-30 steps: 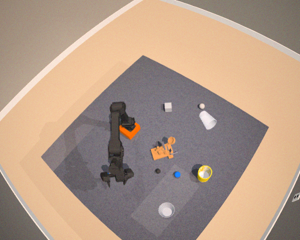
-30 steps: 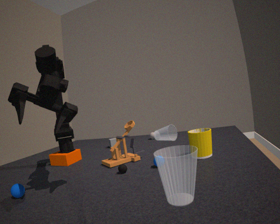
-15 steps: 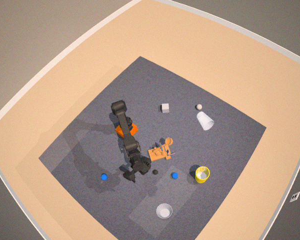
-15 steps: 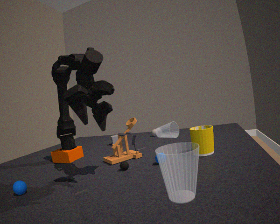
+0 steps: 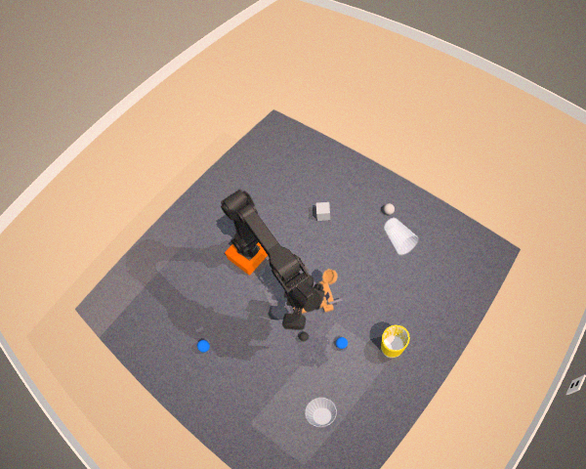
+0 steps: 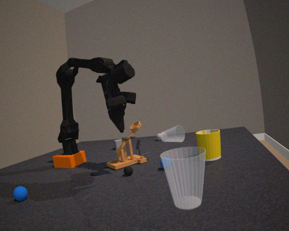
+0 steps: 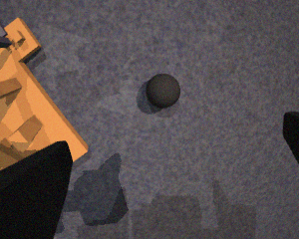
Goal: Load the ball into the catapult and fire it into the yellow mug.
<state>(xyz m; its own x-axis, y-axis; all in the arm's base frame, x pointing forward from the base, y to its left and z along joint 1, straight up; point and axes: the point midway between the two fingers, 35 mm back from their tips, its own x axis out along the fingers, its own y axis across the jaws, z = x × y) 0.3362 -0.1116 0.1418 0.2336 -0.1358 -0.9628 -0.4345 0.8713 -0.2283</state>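
The orange catapult [image 5: 329, 277] [image 6: 124, 163] [image 7: 47, 117] stands on the mat with its throwing arm raised; its spoon looks empty. My gripper [image 6: 121, 131] [image 7: 177, 137] is open and empty, pointing down above the catapult's near side. A black ball [image 5: 303, 336] [image 6: 128, 171] [image 7: 162, 91] lies on the mat beside the catapult base; in the wrist view it shows ahead of the gap between the fingers. The yellow mug [image 5: 392, 352] [image 6: 209, 146] stands upright, beyond a blue ball [image 5: 342, 343] [image 6: 162, 164]. In the top view the arm hides part of the catapult and the fingers.
Another blue ball [image 5: 202, 346] [image 6: 20, 193] lies apart on the mat. A clear cup [image 5: 320, 412] [image 6: 187, 179] stands upright; a second one [image 5: 400, 236] [image 6: 174, 134] lies on its side near a pale ball [image 5: 388, 208] [image 6: 159, 136]. A white cube [image 5: 322, 210] [image 6: 118, 144] sits behind the catapult.
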